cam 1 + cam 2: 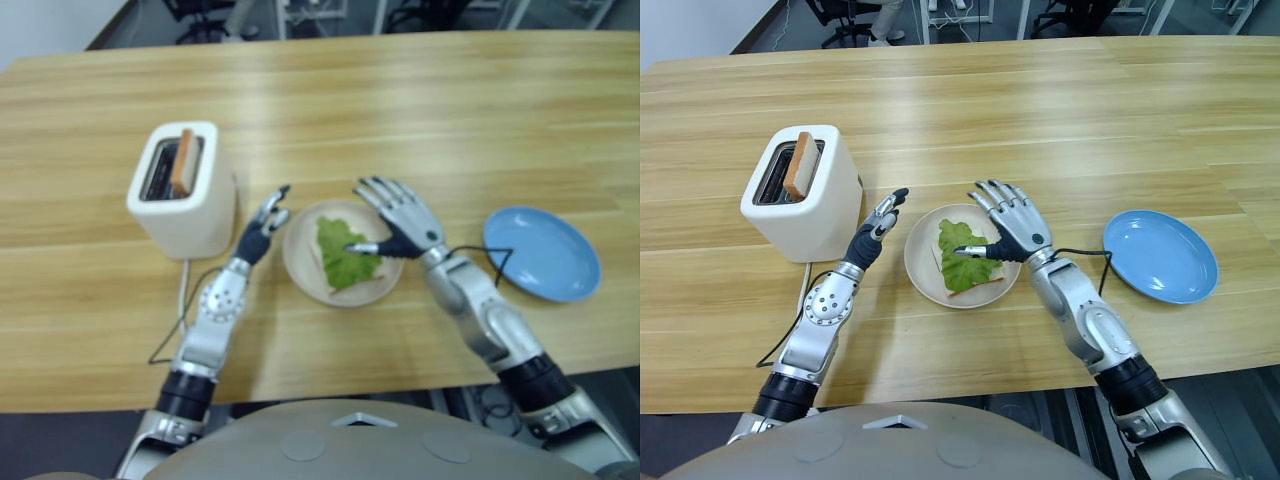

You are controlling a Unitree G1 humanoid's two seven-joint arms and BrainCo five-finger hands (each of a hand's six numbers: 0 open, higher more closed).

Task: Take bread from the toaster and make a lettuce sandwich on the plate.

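Nearest me, my right hand (pixel 1015 225) spreads open over the round tan plate (pixel 915 262) by the wooden table's (pixel 1040 120) near edge. One fingertip hangs above the green lettuce leaf (pixel 962 262) on its pale bread slice (pixel 988 287), gripping nothing. My left hand (pixel 878 228), empty and loosely open, lies closer to the upright brown toast slice (pixel 800 165) in the white toaster (pixel 810 215), toward the left edge.

The light is bright and even, falling from above me. A broad pale sheen lies across the far half of the counter (pixel 1060 110) and washes out the wood grain there. The toaster (pixel 805 215) throws a short, soft shadow at its base. The plate (pixel 923 272) and the blue plate (pixel 1160 255) have thin shadows under their rims. The blue plate carries a faint gleam. The room behind the counter is dimmer.
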